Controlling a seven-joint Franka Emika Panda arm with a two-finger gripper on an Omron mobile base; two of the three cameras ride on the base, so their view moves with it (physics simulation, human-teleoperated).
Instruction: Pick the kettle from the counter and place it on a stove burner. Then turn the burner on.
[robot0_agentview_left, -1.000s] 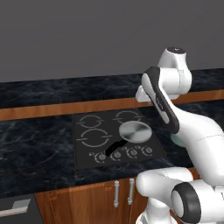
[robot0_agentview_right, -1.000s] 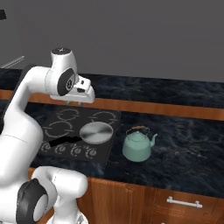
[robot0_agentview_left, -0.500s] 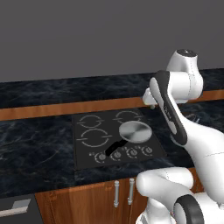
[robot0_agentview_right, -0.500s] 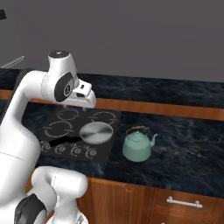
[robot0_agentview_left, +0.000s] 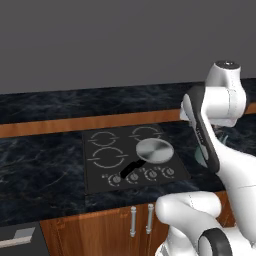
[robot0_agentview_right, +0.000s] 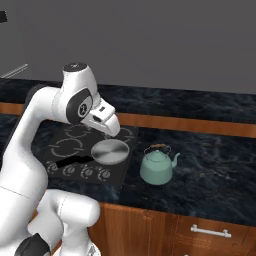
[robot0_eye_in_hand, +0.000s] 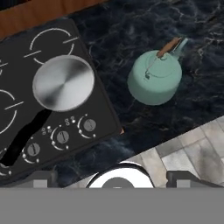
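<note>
On the black marbled counter (robot0_agentview_right: 210, 170), just right of the black glass cooktop (robot0_agentview_right: 60, 150), stands the mint-green kettle (robot0_agentview_right: 157, 167), upright, with its short spout pointing right and its thin wire handle raised over the lid. From the hand camera the kettle (robot0_eye_in_hand: 155, 77) appears from above, apart from the cooktop's edge, with bare stone between them. A flat round silver pan (robot0_agentview_right: 109, 151) sits on the near right part of the cooktop, its black handle (robot0_agentview_right: 74, 160) reaching left toward the row of knobs (robot0_agentview_right: 87, 173) along the near edge. The widest segmented ring, the stove burner (robot0_agentview_left: 110, 157), lies at the near left of the cooktop, left of the pan (robot0_agentview_left: 154, 149), with nothing standing on it; smaller rings lie farther back. The arm's hand hangs high above the right side of the cooktop, well apart from the kettle, touching nothing. The gripper (robot0_eye_in_hand: 117, 177) shows two dark finger tips (robot0_eye_in_hand: 184, 177) set wide apart at the bottom of the hand camera, with nothing between them. Wooden cabinet fronts (robot0_agentview_right: 200, 230) run below the counter.
</note>
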